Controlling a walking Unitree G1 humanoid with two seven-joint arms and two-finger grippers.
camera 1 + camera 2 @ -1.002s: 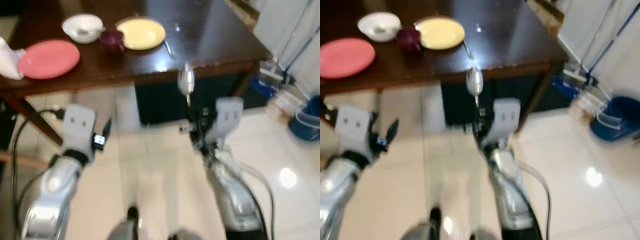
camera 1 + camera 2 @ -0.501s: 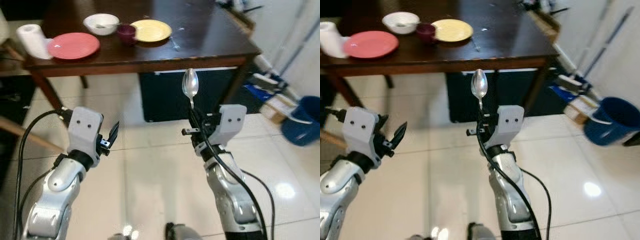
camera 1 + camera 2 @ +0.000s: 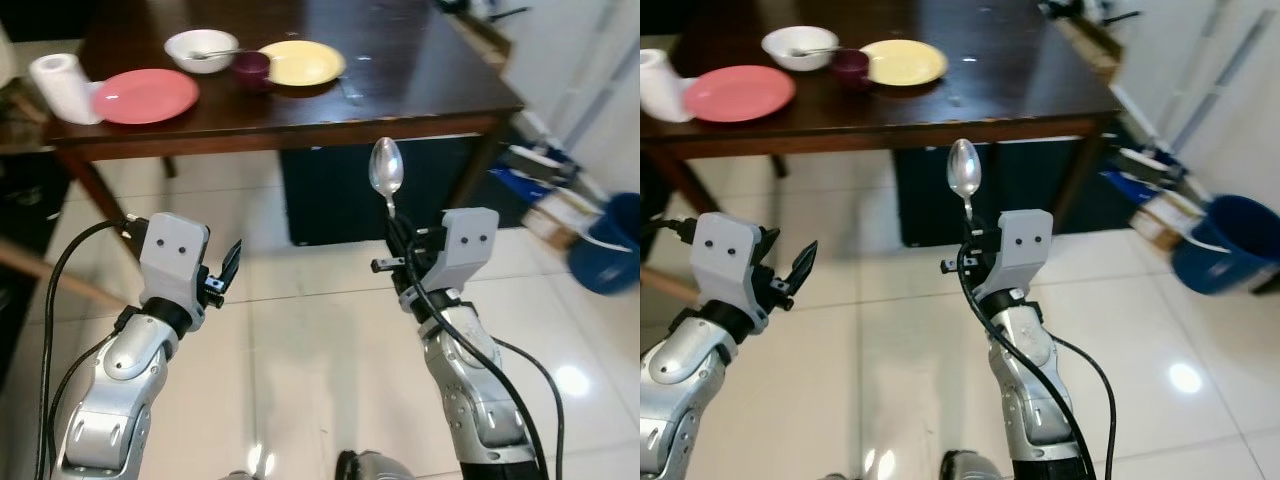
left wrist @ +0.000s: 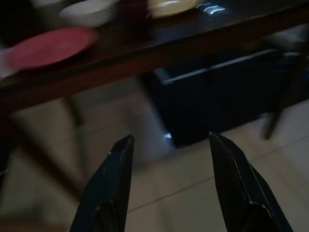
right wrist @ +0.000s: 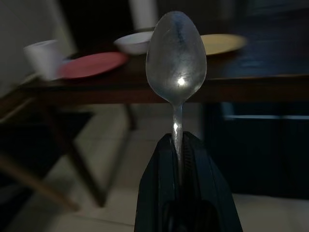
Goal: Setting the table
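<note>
Spoon held upright before the dark table.

The spoon (image 3: 385, 172) stood bowl-up, its handle pinched between the closed fingers of the right gripper (image 3: 400, 242), above the tiled floor (image 3: 300, 340) and short of the table (image 3: 400, 80). The left gripper (image 3: 228, 270) hovered empty, fingers spread apart. On the table sat a pink plate (image 3: 146, 96), white bowl (image 3: 201, 49), maroon cup (image 3: 250, 69), yellow plate (image 3: 302, 62) and paper roll (image 3: 57, 84); a blue bucket (image 3: 608, 250) stood to the right.

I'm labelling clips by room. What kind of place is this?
Likely a home dining area: a dark wooden table carries a pink plate, a yellow plate and a white bowl, and a blue bucket stands on the tiled floor.
</note>
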